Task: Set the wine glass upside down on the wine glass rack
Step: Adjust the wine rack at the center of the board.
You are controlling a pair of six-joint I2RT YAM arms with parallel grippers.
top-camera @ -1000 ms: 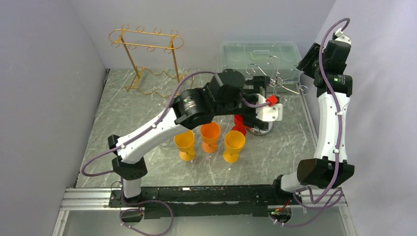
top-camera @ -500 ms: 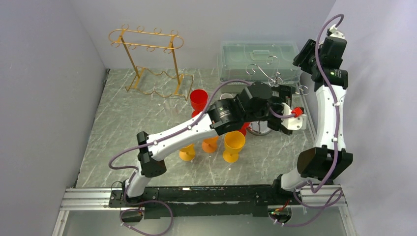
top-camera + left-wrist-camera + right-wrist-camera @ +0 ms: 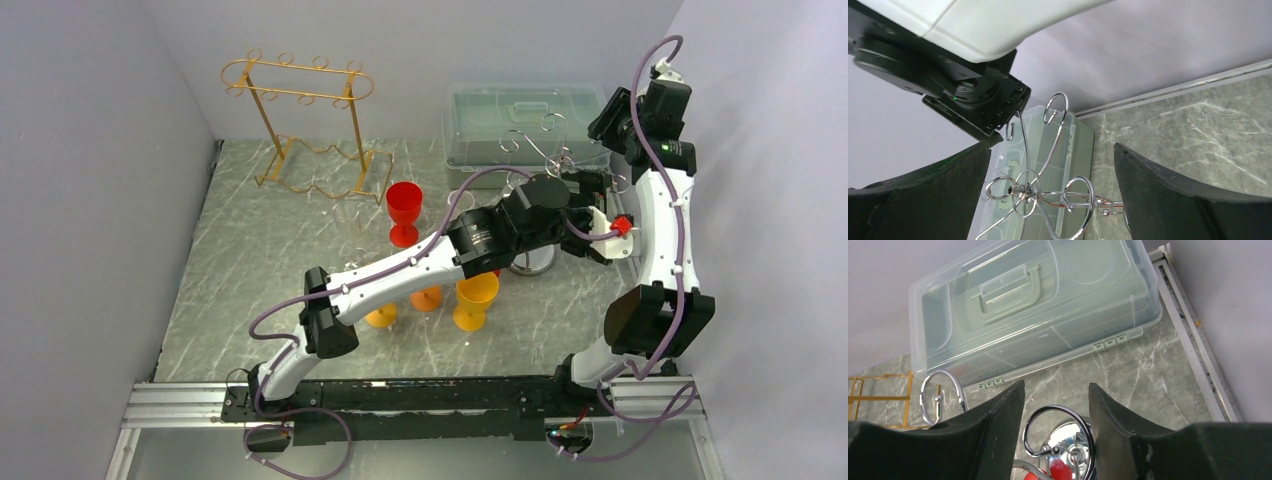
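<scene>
A red wine glass (image 3: 404,208) stands upright on the marble table (image 3: 260,260), left of centre. The chrome wire rack (image 3: 545,160) stands at the right, its base (image 3: 530,262) behind my left arm. My left gripper (image 3: 592,188) is open and empty, level with the rack's top; the rack's loops (image 3: 1048,190) show between its fingers (image 3: 1052,150). My right gripper (image 3: 612,125) is open and empty above the rack, one chrome ring (image 3: 1060,432) between its fingers (image 3: 1056,390). Something red (image 3: 1058,471) shows under the rack.
Three orange and yellow glasses (image 3: 475,298) stand under my left arm near the front. A gold wire rack (image 3: 300,120) stands at the back left. A clear lidded box (image 3: 530,118) lies at the back right, also in the right wrist view (image 3: 1033,305). Walls close in on both sides.
My left arm has swung right from over the glasses to the chrome rack, uncovering the red glass. My right gripper has moved down and left a little.
</scene>
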